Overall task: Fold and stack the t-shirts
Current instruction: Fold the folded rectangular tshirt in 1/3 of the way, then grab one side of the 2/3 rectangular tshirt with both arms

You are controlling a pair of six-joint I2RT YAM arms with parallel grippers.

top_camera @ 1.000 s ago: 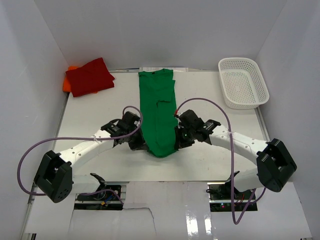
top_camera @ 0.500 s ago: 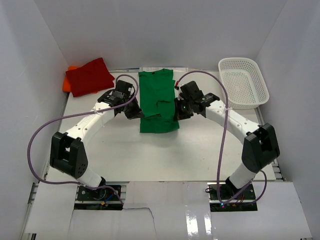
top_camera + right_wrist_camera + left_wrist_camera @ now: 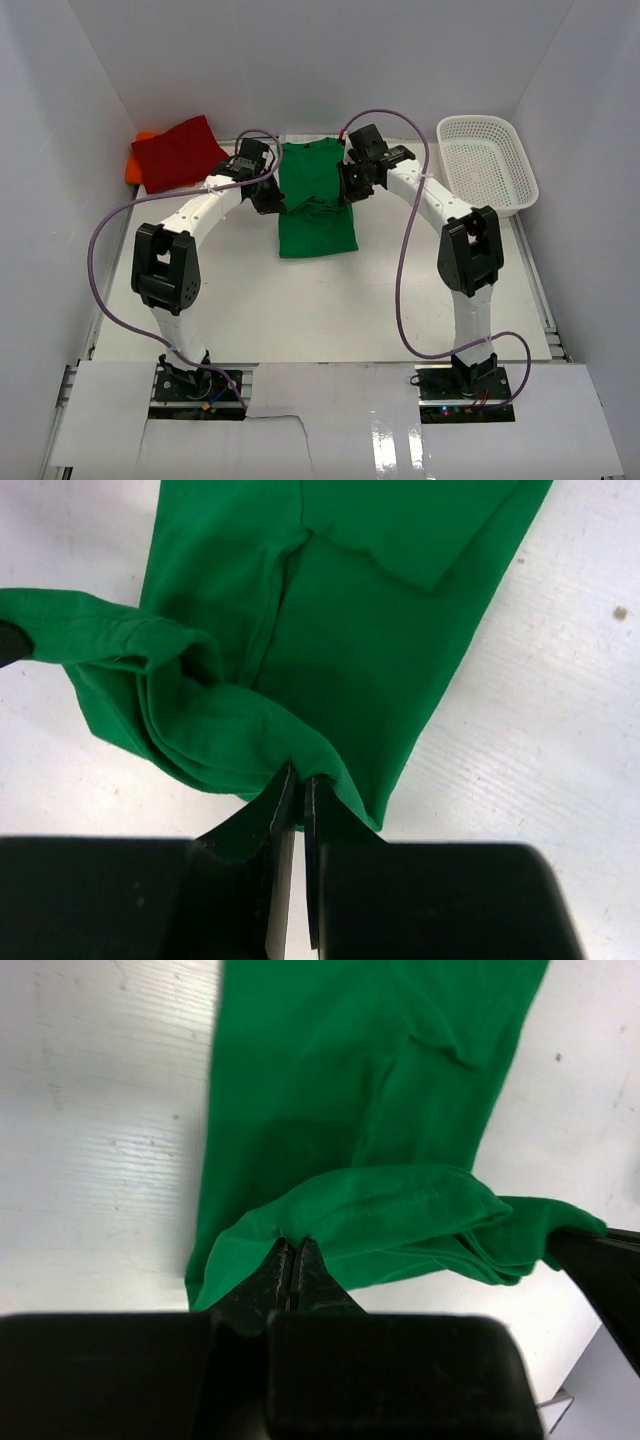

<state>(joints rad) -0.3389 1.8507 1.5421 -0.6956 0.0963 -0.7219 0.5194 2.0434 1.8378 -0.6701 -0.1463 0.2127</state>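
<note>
With the left gripper point(image 3: 297, 1260) and right gripper point(image 3: 297, 782) each clamped on one corner of the green t-shirt point(image 3: 317, 215), I hold its lifted edge doubled over the rest, far-centre on the table point(image 3: 200, 285), the fold not yet laid even.

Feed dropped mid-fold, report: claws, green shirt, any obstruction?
Both shut on green t-shirt hem: left claw, right claw. Shirt doubled over, fold not laid flat. Aside: red t-shirt, basket; nothing blocking.

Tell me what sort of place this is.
Probably a robot lab test cell: white table boxed in by plain white walls, two bolted-down arms, bright green cloth t-shirt, white plastic mesh basket.
</note>
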